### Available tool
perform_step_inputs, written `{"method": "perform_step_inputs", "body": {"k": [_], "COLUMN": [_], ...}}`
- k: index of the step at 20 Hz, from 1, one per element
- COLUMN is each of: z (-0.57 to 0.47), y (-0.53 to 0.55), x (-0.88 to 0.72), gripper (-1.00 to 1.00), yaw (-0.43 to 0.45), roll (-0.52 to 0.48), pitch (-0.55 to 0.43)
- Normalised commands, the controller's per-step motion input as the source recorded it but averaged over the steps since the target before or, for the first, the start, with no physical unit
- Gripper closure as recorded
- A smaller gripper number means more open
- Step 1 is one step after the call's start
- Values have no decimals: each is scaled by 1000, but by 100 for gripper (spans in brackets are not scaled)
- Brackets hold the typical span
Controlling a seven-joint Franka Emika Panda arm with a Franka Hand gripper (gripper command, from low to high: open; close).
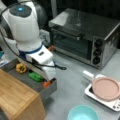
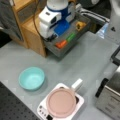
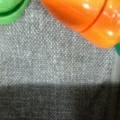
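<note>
My hand (image 1: 48, 79) is down in the grey drawer (image 2: 75, 37), nearest the orange toy carrot (image 2: 60, 44), green veg (image 2: 70, 37) beside it. Wrist view: carrot (image 3: 85, 17) close above felt liner. Can't tell if fingers are spread or pressed. Pink pan (image 2: 61, 102) far off on the worktop (image 2: 82, 62).

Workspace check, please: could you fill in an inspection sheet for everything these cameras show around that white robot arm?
Surface: grey table.
Things: grey tray holding an orange toy carrot, green toy, yellow toy pepper.
Clutter: teal bowl, pink pan on a white hob.
Gripper: gripper lowered into the tray by the carrot; can't tell if fingers are spread or pressed.
Cables: black cable on the arm.
Surroundings: toaster oven, wooden box.
</note>
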Motion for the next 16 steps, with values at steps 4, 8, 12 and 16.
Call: {"method": "perform_step_inputs", "body": {"k": [4,8,12,16], "z": [-129,-138,-93,-5], "y": [333,401,476,443], "x": [-188,-185,-131,-25], "gripper": [-100,-100,-100,-100], "yaw": [-477,-541,-535,-555], "roll": [86,29,4,54], "pitch": [-260,-314,-300,-141]}}
